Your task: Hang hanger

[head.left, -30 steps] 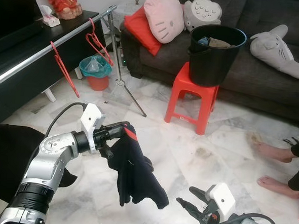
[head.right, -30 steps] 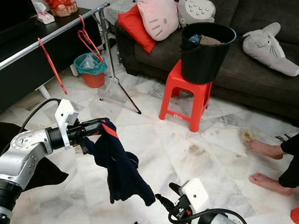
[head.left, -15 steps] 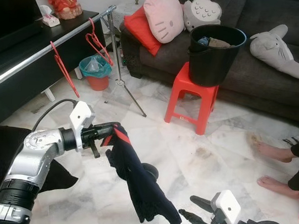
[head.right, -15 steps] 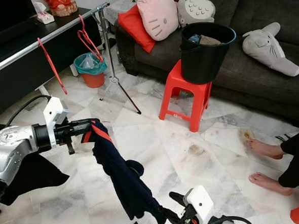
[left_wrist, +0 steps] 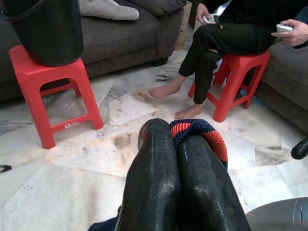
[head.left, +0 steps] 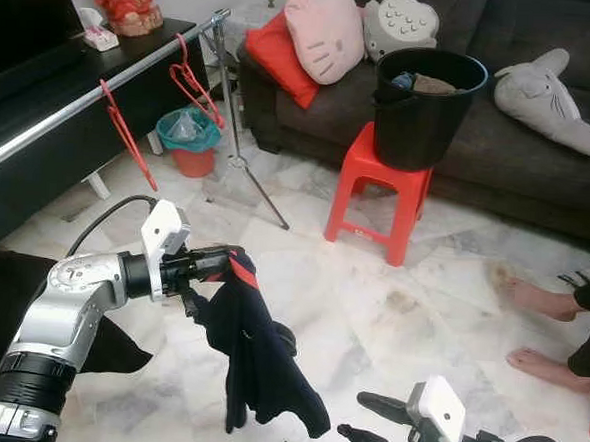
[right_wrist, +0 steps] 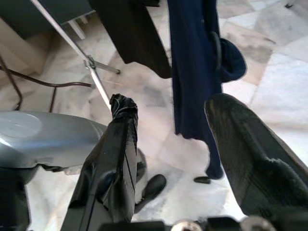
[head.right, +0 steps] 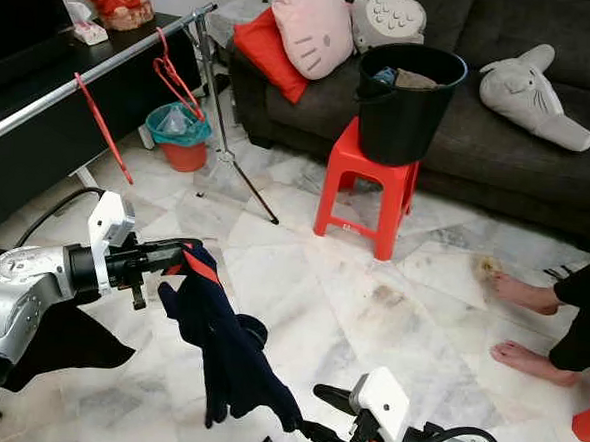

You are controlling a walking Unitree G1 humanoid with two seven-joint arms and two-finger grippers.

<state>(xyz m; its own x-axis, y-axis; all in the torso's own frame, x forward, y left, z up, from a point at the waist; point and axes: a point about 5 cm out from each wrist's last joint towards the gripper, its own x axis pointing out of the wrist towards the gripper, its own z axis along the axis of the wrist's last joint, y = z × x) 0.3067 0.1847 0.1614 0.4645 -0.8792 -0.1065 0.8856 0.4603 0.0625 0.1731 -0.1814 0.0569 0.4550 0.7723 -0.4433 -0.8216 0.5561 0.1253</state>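
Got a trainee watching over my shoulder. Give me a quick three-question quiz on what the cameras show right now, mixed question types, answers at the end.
1. True or false: the left gripper is shut on the dark garment.
2. Multiple choice: the black bucket stands on A) the sofa, B) the red stool, C) the floor.
3. Fill in: the number of red hangers on the metal rail is ___.

Key:
1. True; its fingers are pressed together on the garment's red-trimmed edge.
2. B.
3. Two: one nearer the robot, one farther along. The right gripper, fingers apart, holds nothing.
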